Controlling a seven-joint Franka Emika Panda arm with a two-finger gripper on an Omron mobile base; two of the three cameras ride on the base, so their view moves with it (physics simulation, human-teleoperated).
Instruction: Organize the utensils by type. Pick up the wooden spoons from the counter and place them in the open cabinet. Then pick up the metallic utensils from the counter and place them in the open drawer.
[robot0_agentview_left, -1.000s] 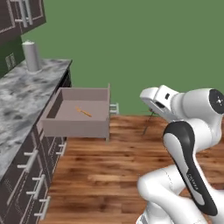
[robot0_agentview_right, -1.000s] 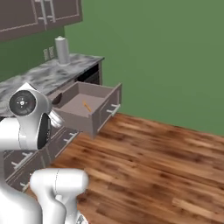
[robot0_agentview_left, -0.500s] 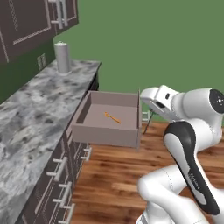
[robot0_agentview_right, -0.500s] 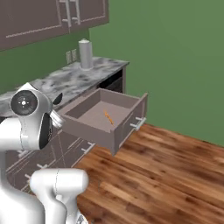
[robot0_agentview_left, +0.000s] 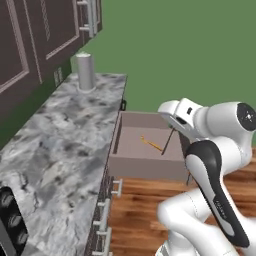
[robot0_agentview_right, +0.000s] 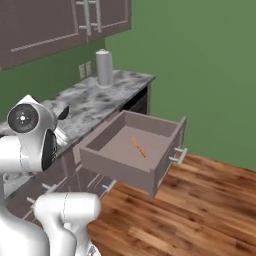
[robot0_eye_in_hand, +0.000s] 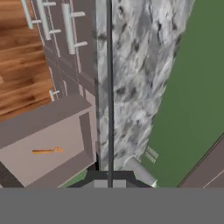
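Observation:
My gripper (robot0_agentview_left: 174, 129) is shut on a thin dark grey metallic utensil (robot0_agentview_left: 167, 143), which hangs down in front of the open drawer (robot0_agentview_left: 145, 167). In the hand view this utensil (robot0_eye_in_hand: 109, 87) runs as a dark line straight up from my gripper (robot0_eye_in_hand: 109, 176). An orange utensil (robot0_agentview_left: 152, 145) lies flat on the drawer's bottom, also seen as the orange utensil (robot0_agentview_right: 139, 147) (robot0_eye_in_hand: 46, 151) in the drawer (robot0_agentview_right: 117, 167) (robot0_eye_in_hand: 87, 131). The marbled counter (robot0_agentview_left: 65, 135) stretches to the left. The wooden spoons are out of view.
A grey canister (robot0_agentview_left: 86, 71) (robot0_agentview_right: 104, 68) stands at the far end of the counter (robot0_agentview_right: 95, 102). Closed dark upper cabinets (robot0_agentview_left: 35, 40) hang above it. A dark stove edge (robot0_agentview_left: 10, 225) sits at the near left. Wooden floor (robot0_agentview_right: 200, 200) lies to the right of the drawer.
The whole picture has shifted as the base drove: counter and drawer now sit nearer and more central. The gripper stays shut on the dark utensil, in front of the drawer.

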